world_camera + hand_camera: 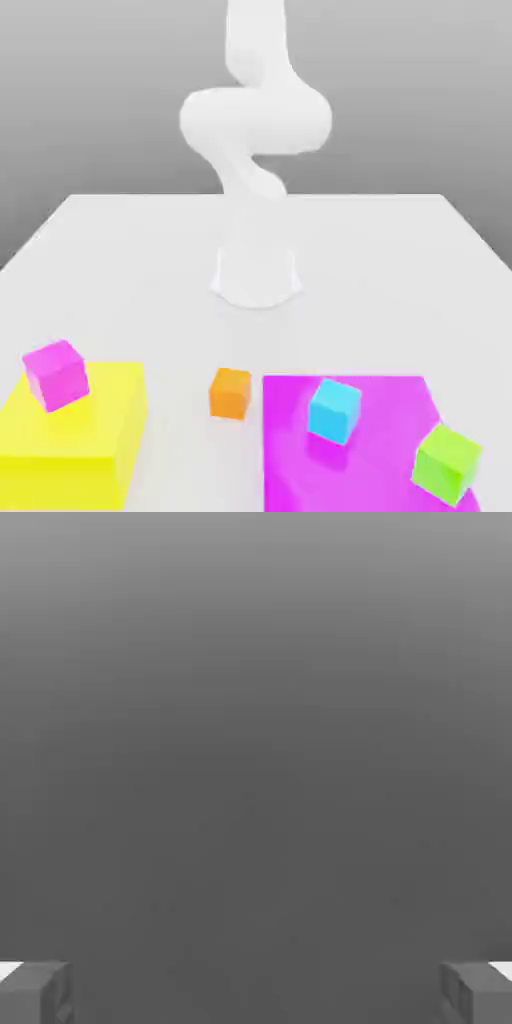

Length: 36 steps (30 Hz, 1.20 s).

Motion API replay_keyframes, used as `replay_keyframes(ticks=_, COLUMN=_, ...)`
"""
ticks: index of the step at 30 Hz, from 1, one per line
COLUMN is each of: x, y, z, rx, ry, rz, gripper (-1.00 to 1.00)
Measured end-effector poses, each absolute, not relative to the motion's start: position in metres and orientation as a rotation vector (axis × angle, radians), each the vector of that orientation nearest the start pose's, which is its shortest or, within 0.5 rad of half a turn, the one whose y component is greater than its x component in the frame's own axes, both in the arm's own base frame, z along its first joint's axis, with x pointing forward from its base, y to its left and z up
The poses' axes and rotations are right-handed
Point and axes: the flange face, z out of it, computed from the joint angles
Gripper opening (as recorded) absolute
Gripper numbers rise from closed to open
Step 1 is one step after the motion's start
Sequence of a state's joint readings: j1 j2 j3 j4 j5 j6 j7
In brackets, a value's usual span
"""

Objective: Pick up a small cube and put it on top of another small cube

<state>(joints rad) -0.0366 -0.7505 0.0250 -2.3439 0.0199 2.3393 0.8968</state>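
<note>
One orange cube (pixel 231 392): sitting on the white table (pixel 380 270), in the gap between the yellow block and the magenta block, nearer the magenta one, touching neither.
Magenta cube (pixel 56 374): resting tilted on the far corner of the yellow block (pixel 70 440), at the exterior view's left.
Cyan cube (pixel 333 409): lying on the magenta block (pixel 380 450), near the edge that faces the orange cube.
Green cube (pixel 447 462): sitting tilted on the same magenta block, toward the exterior view's right, well apart from the cyan cube.
Two blocks: both much larger than the small cubes, both standing at the near side of the table, apart from each other.
Arm (pixel 255 120): rising from its round base (pixel 256 275) at the middle of the table, bending above it, well behind all the cubes.
Gripper (pixel 256 992): holding its fingers (pixel 36 992) wide apart, nothing between them; in the hand view they are framing plain grey background.
</note>
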Motion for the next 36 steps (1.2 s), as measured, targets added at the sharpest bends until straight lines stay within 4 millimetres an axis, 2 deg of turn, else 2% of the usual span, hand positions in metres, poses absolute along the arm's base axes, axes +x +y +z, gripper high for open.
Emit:
replay_keyframes(ticks=4, x=0.397, y=-0.004, z=0.614, rx=-2.298, ry=1.428, rz=-0.803, gripper=0.00)
replay_keyframes(ticks=8, x=0.415, y=-0.009, z=0.553, rx=-2.186, ry=1.664, rz=-0.674, gripper=0.00)
replay_keyframes(ticks=12, x=0.424, y=-0.015, z=0.492, rx=-2.054, ry=1.894, rz=-0.550, gripper=0.00)
replay_keyframes(ticks=16, x=0.425, y=-0.021, z=0.432, rx=-1.898, ry=2.117, rz=-0.432, gripper=0.00)
replay_keyframes(ticks=22, x=0.409, y=-0.030, z=0.345, rx=-1.626, ry=2.435, rz=-0.271, gripper=0.00)
replay_keyframes(ticks=28, x=0.376, y=-0.035, z=0.267, rx=-1.303, ry=2.727, rz=-0.130, gripper=0.00)
replay_keyframes(ticks=34, x=0.330, y=-0.036, z=0.202, rx=-0.939, ry=2.980, rz=-0.014, gripper=0.00)
replay_keyframes(ticks=36, x=0.326, y=-0.034, z=0.190, rx=-0.896, ry=2.999, rz=0.022, gripper=0.00)
